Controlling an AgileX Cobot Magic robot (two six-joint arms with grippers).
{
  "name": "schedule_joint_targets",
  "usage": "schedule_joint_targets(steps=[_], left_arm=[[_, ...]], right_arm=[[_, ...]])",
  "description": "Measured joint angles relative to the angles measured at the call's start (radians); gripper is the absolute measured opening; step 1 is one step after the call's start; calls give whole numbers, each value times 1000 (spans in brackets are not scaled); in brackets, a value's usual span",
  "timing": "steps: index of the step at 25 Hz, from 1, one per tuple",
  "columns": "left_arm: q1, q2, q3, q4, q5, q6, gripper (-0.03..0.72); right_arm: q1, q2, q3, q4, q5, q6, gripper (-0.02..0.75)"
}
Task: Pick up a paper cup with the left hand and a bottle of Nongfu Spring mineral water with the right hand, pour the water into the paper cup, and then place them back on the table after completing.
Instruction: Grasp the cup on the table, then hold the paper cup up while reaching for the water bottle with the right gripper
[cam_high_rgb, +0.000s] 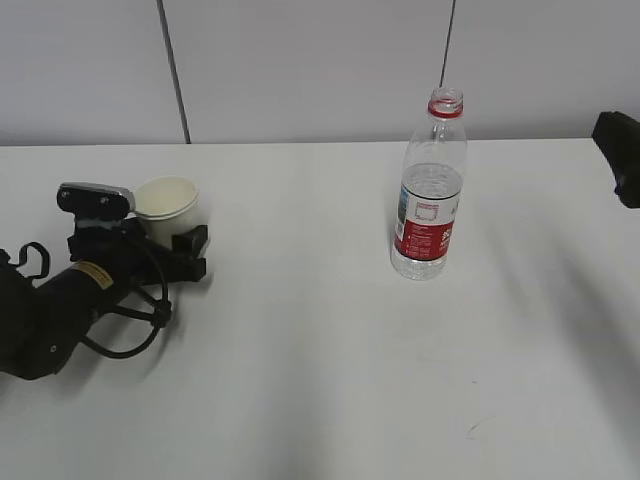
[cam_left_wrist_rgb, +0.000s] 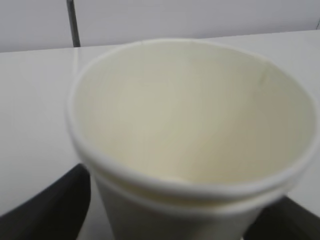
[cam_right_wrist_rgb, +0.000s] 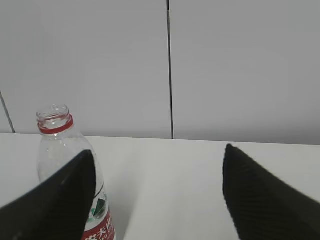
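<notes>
The bottle carries a red-and-white label and the left arm a yellow sticker, but their print is probably too small and blurred to read.

Even bright light; soft shadows on table; paper cup close-up blurred.

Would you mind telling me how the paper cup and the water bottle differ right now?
The paper cup is short, opaque and cream; the water bottle is tall, clear and red-labelled. The left pincer flanks the cup; the bottle stands free, with the right pincer open. Both are upright and uncapped.
</notes>
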Motion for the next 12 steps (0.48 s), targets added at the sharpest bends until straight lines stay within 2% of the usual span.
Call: schedule_joint_targets(steps=[12], left_arm=[[0, 6, -26, -19, 0, -29, 557]], right_arm=[[0, 0, 0, 0, 0, 0, 587]])
